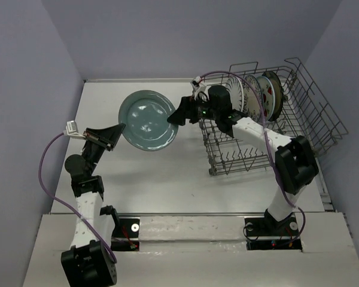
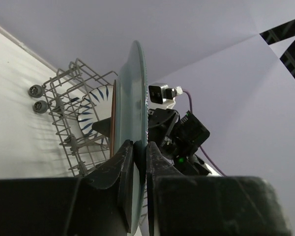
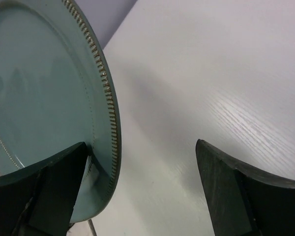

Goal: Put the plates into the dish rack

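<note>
The plain teal plate (image 1: 148, 121) hangs above the table, left of the dish rack (image 1: 299, 128). My left gripper (image 1: 116, 133) is shut on its left rim; in the left wrist view the plate (image 2: 135, 93) stands edge-on between the pinched fingers of that gripper (image 2: 140, 152). My right gripper (image 1: 178, 115) is open at the plate's right rim. In the right wrist view the plate's rim (image 3: 49, 98) lies next to the left finger (image 3: 64, 172), with a wide gap to the right finger (image 3: 226, 182). A blue-and-white striped plate (image 1: 234, 91), a strawberry plate (image 1: 251, 94) and a brown-rimmed plate (image 1: 269, 95) stand upright in the rack.
The rack's near rows of tines (image 1: 239, 158) hold no plates. The rack (image 2: 64, 118) and the right arm (image 2: 187, 135) show behind the plate in the left wrist view. Purple walls enclose the white table (image 1: 161, 179) on three sides.
</note>
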`<state>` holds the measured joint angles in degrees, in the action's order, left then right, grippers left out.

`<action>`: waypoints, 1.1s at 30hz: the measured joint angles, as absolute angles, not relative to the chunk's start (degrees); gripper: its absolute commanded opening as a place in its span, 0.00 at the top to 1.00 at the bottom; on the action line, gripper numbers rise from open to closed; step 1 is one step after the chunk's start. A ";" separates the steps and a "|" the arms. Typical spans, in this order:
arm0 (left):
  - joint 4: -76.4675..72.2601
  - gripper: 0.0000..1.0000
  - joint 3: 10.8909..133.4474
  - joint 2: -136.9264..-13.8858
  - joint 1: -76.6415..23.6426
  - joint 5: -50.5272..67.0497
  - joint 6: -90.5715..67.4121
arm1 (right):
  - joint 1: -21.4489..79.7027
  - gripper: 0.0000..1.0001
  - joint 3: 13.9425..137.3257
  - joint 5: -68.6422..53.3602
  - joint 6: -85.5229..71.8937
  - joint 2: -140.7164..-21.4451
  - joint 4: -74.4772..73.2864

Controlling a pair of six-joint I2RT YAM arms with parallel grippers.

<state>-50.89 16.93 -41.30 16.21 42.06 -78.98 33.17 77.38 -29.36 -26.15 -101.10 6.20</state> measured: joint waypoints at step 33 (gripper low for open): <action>-17.08 0.01 41.39 -51.83 -6.24 34.06 -37.60 | 11.99 0.93 79.18 -15.77 -22.22 -77.60 -6.96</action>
<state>-17.08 41.39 -51.83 -6.24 34.06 -37.60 11.99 79.18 -15.77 -22.22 -77.60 -6.96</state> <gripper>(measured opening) 0.990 0.139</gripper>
